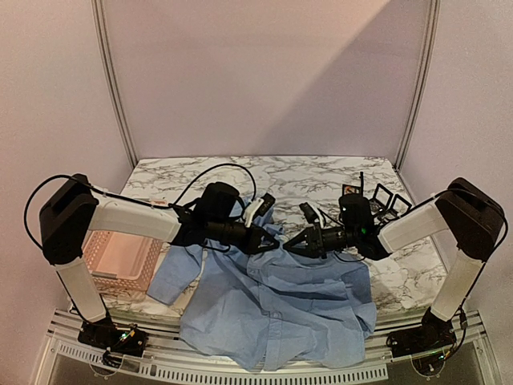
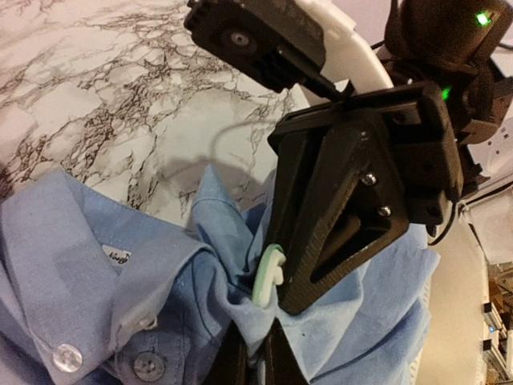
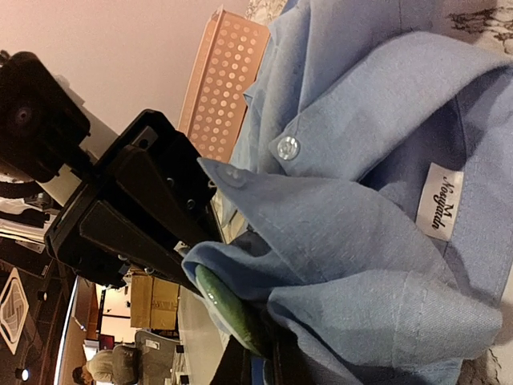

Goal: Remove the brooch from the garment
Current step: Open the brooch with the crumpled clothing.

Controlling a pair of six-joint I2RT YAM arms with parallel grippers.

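Top external view: the light blue garment (image 1: 280,313) lies crumpled on the marble table (image 1: 321,172), its hem draping over the near edge, just right of the pink basket (image 1: 120,261). Both arms meet at its collar. The left gripper (image 1: 264,242) is pressed together on a fold of collar fabric. Just beside it, the right gripper (image 1: 291,244) pinches the green brooch (image 3: 228,309) sitting in that fold.

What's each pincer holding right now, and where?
Left pincer: shirt fold beside the collar. Right pincer: seemingly the green brooch, by its edge.
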